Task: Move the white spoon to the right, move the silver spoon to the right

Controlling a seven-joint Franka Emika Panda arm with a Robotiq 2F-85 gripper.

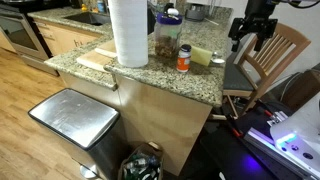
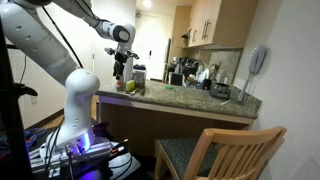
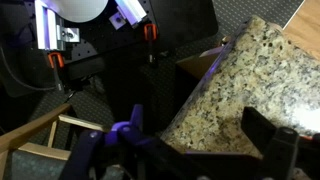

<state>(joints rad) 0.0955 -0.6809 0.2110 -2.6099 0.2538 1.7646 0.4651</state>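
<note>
My gripper (image 1: 250, 38) hangs in the air above the end of the granite counter (image 1: 150, 75), near the chair. It also shows in an exterior view (image 2: 121, 72) over the counter's end. In the wrist view the gripper (image 3: 196, 122) is open and empty, with the counter corner (image 3: 240, 90) below it. I can make out a spoon beside the yellow item on the counter, but not a second spoon; it is hidden or too small to tell.
On the counter stand a paper towel roll (image 1: 129, 32), a jar (image 1: 167, 35), a small orange-labelled bottle (image 1: 184, 57) and a yellow item (image 1: 203, 55). A wooden chair (image 1: 268, 62) stands beside the counter's end. A steel bin (image 1: 75, 120) is below.
</note>
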